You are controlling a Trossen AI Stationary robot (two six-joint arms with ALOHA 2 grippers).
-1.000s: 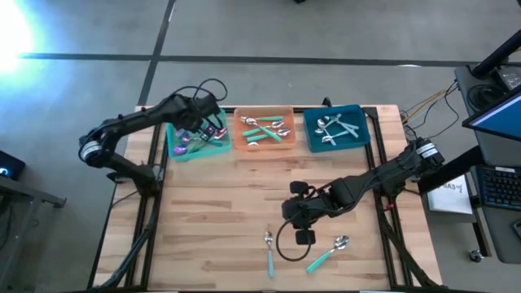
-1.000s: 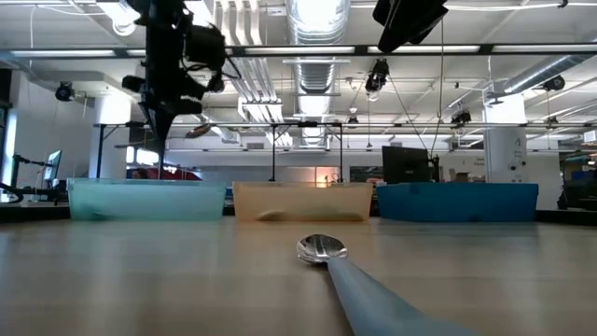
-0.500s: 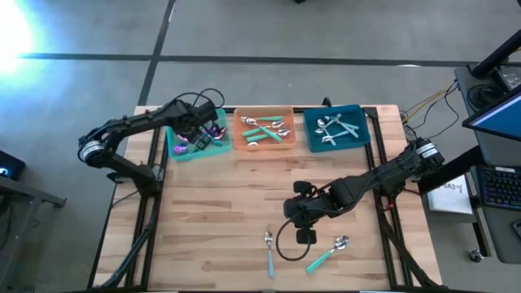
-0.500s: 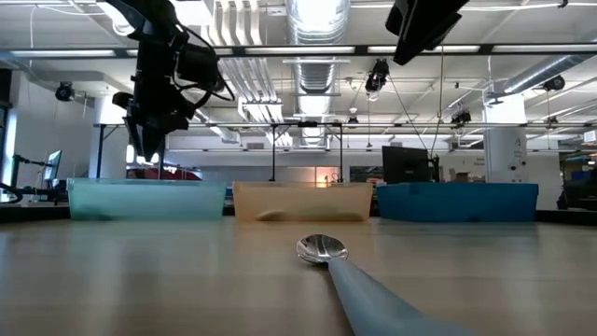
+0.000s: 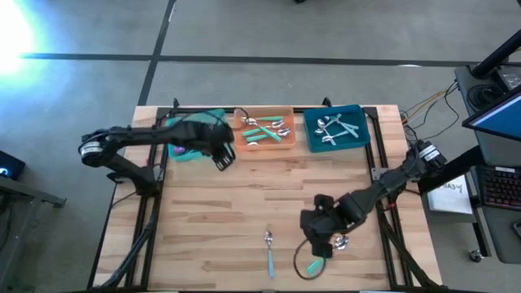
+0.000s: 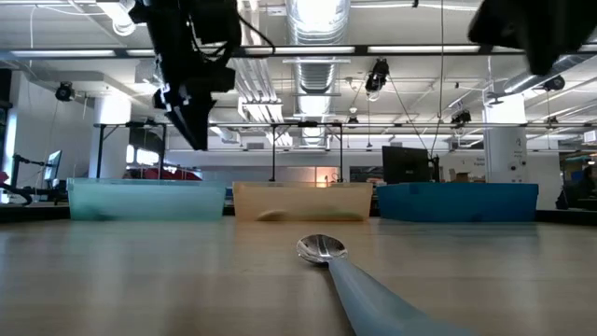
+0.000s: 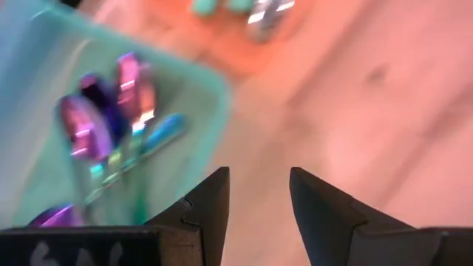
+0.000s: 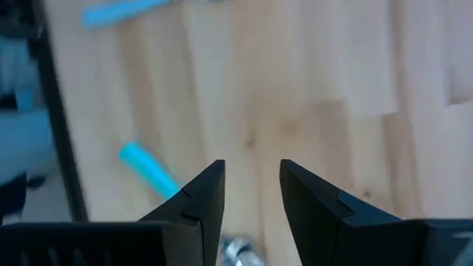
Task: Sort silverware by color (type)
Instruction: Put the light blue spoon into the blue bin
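green tray: purple spoons | orange tray | blue tray | pale wood table

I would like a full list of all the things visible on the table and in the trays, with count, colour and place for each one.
Green tray: one, green, far left of the table; it holds purple-headed spoons, exact count unclear.
Orange tray: one, orange, far middle; several spoons with silver heads and teal handles inside.
Teal tray: one, dark teal, far right; silver-headed spoons with light blue handles inside.
Loose spoon: one, silver head, teal handle, near the front edge of the table.
Second loose spoon: one, silver head, teal handle, under the right gripper.
Table: one, light wood.
Left gripper: open, empty, beside the green tray.
Right gripper: open, over the second loose spoon.
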